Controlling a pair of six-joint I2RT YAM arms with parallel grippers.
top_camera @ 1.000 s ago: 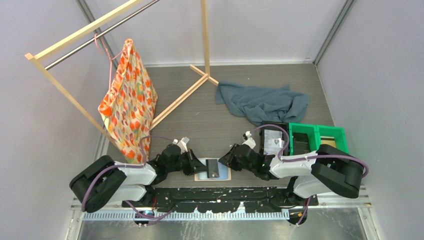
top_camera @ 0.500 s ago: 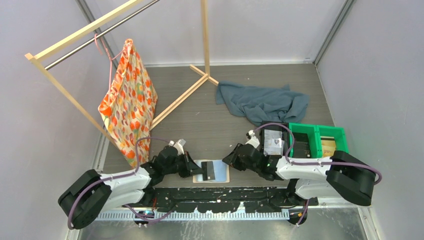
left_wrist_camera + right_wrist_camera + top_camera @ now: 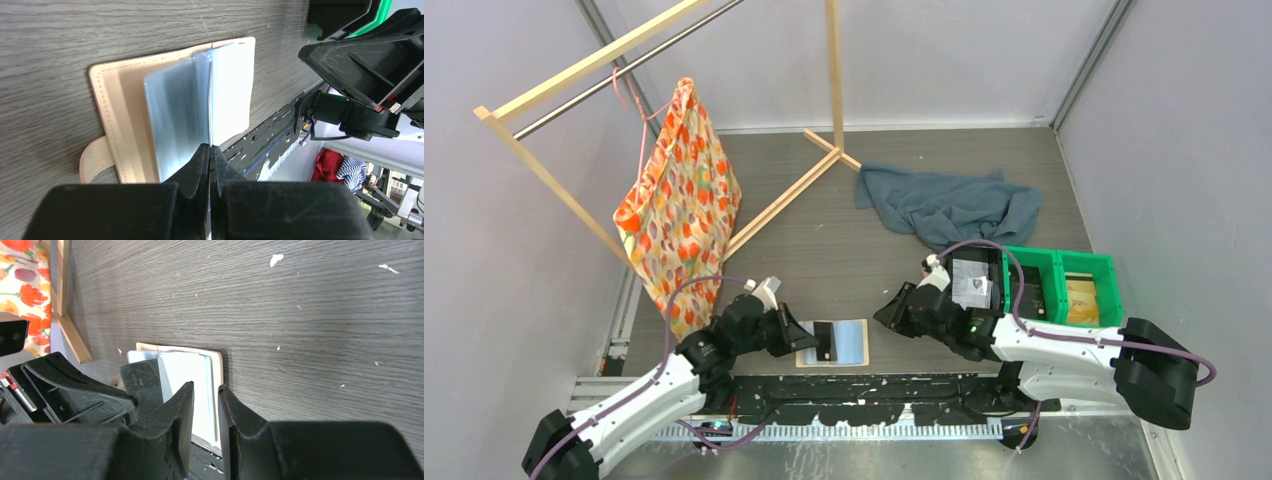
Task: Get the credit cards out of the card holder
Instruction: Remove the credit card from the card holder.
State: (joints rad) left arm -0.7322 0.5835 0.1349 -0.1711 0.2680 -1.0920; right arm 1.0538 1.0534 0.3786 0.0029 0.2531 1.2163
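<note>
On my counter [image 3: 854,250], a wooden rack [image 3: 834,70] stands at the far left with a floral bag [image 3: 679,215] hanging from it. A blue-grey cloth [image 3: 949,205] lies crumpled at the back right. Nearer me on the right, a black tray [image 3: 984,254] sits against a green bin [image 3: 1060,280], and something yellow lies in the bin's right compartment.
</note>
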